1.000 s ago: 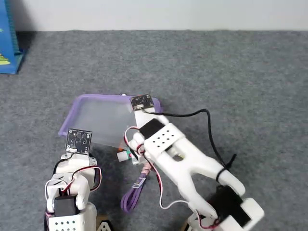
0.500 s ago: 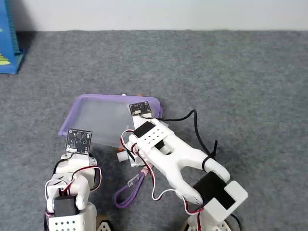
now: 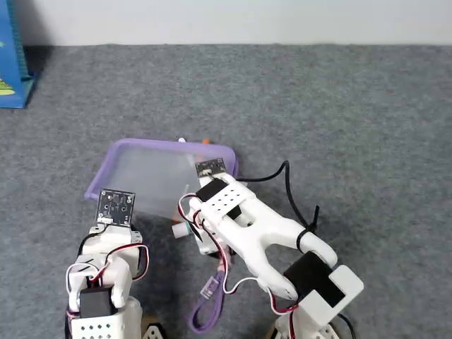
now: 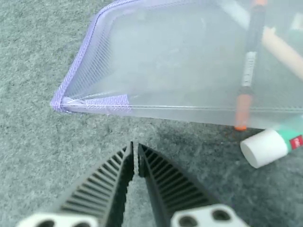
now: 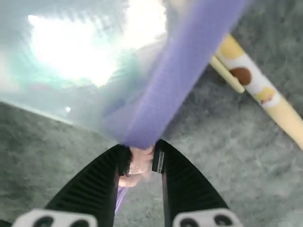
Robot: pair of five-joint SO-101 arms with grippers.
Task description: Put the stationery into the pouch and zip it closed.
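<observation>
The translucent pouch with a purple rim lies flat on the grey carpet. Through its wall I see an orange pen and a pencil. A glue stick with a white cap lies just outside the pouch's near edge. My right gripper is shut on the pouch's purple zipper tab, right where the purple edge band ends. A patterned pencil lies beside that band. The purple strap trails back under the right arm. My left gripper is shut and empty, just short of the pouch's near corner.
A blue box stands at the far left by the white wall. Grey carpet stretches open to the right and beyond the pouch. A black cable loops beside the right arm.
The right arm has drawn back toward the near edge along the pouch's side. The purple strap swung from the left to trail straight back. The left arm has kept still.
</observation>
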